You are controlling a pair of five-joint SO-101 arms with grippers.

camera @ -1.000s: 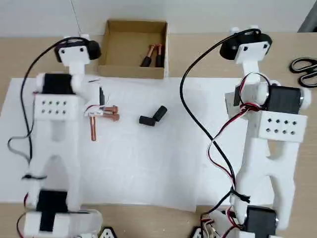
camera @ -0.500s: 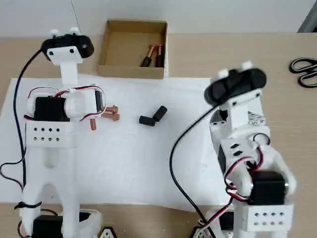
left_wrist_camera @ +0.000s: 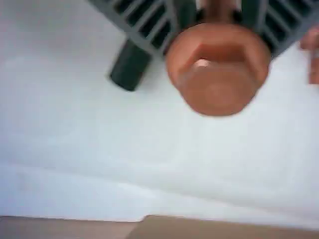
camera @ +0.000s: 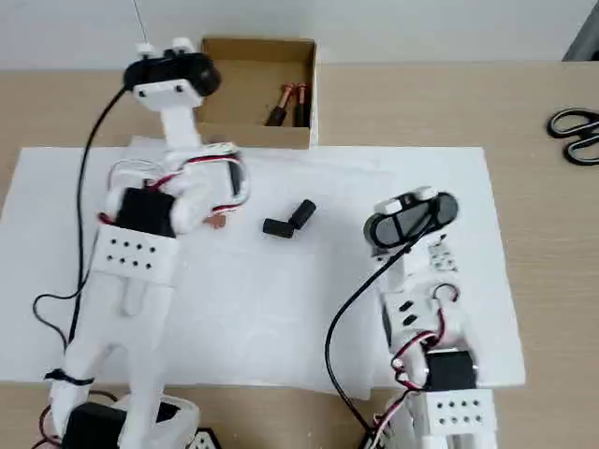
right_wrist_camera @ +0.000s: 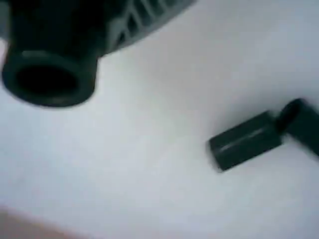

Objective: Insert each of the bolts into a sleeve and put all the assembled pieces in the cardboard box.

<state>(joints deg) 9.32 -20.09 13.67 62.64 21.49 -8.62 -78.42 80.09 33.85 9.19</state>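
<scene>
My left gripper (left_wrist_camera: 214, 10) is shut on a copper bolt (left_wrist_camera: 217, 69), its hex head facing the wrist camera, above the white sheet. In the high view this arm (camera: 178, 201) stands left of two black sleeves (camera: 278, 226) (camera: 301, 213) that lie touching each other. A bit of copper (camera: 220, 221) shows beside the arm. My right gripper (right_wrist_camera: 65, 20) is shut on a third black sleeve (right_wrist_camera: 60, 55), open end towards the camera, some way from the two loose sleeves (right_wrist_camera: 244, 144). The cardboard box (camera: 217, 89) at the back holds two assembled pieces (camera: 281, 103).
A white paper sheet (camera: 281, 309) covers the middle of the wooden table. Scissors (camera: 576, 131) lie at the far right edge. More copper bolt ends (left_wrist_camera: 311, 55) show beside the left gripper. The right arm (camera: 421, 281) is folded low near the front.
The left arm swung right towards the sleeves, and the bolts that lay on the sheet are now mostly under it. The right arm pulled back from the rear and folded down towards the front.
</scene>
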